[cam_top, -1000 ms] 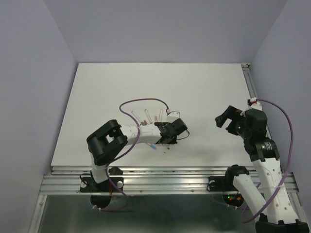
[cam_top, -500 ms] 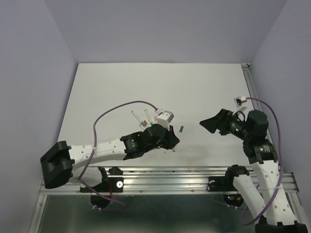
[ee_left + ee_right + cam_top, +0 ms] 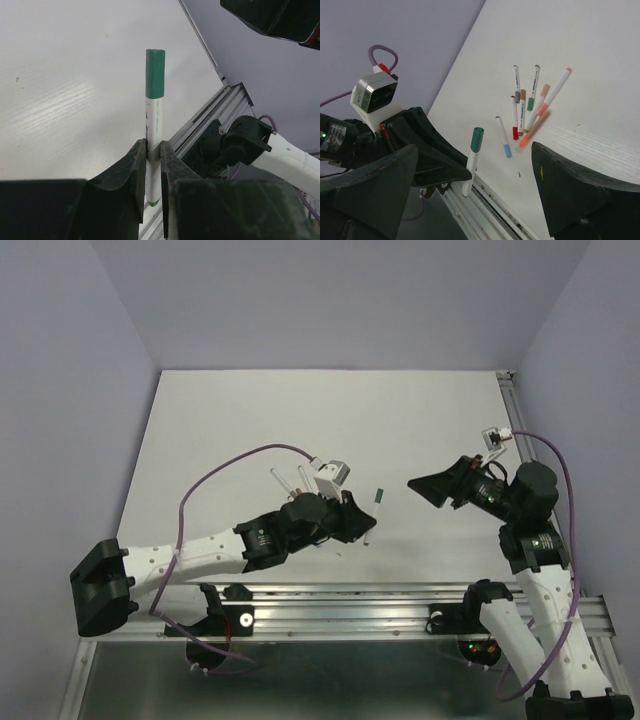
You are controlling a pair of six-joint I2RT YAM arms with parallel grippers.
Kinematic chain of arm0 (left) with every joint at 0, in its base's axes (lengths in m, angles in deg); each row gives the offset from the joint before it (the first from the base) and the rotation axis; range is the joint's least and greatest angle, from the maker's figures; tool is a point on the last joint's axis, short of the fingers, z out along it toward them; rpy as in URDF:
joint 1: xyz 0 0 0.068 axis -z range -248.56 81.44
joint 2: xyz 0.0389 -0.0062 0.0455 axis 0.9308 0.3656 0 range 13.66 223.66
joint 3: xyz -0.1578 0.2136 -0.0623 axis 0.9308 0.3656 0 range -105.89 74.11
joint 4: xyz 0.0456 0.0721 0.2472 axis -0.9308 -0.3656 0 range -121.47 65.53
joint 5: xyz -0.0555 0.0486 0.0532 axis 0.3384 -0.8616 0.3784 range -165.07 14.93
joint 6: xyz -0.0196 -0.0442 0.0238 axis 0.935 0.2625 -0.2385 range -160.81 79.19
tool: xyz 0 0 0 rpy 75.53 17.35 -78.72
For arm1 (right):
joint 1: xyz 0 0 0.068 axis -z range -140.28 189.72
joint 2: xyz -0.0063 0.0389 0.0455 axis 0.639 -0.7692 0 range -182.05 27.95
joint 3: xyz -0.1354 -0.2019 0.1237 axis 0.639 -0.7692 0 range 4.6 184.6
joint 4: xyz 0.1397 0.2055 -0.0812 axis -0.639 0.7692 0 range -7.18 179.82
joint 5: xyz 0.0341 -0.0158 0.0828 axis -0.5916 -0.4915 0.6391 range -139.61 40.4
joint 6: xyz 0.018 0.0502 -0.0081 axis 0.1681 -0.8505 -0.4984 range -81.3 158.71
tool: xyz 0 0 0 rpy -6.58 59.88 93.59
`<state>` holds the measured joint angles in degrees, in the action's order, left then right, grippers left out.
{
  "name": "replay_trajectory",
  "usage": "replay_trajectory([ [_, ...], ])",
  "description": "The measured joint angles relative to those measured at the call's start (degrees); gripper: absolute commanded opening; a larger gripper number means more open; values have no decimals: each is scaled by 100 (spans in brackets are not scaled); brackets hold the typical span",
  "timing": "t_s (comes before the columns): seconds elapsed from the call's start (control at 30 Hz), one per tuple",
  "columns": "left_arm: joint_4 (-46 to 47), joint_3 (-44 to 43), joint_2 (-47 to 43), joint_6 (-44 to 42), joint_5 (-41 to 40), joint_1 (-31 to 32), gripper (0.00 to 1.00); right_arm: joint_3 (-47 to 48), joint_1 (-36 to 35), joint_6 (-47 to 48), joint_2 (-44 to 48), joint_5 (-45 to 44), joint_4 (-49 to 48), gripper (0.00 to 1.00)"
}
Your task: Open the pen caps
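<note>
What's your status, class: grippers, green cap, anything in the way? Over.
Left gripper shut on raised pen. Right gripper open, short of green cap; cap on. Other pens aside, nothing between.

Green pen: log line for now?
left jaws: shut on pen | green cap: on | right jaws: open, empty | other pens: on table

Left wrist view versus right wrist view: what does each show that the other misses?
Left wrist only: the fingers pressed on both sides of the pen. Right wrist only: the loose pens lying together on the table, and the left arm's camera. Both: the left pincer holding the pen, green cap on.
</note>
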<state>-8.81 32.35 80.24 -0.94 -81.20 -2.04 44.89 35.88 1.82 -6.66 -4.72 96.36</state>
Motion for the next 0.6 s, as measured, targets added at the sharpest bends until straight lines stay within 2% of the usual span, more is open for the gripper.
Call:
replay_trajectory([
  [0.33,81,-501,365,-177,-103,0,0,0,-164,-109,-927,83,-542,89],
  [0.6,66,-957,728,-345,-317,-28,0,2,-662,-24,-1460,55,-761,71],
])
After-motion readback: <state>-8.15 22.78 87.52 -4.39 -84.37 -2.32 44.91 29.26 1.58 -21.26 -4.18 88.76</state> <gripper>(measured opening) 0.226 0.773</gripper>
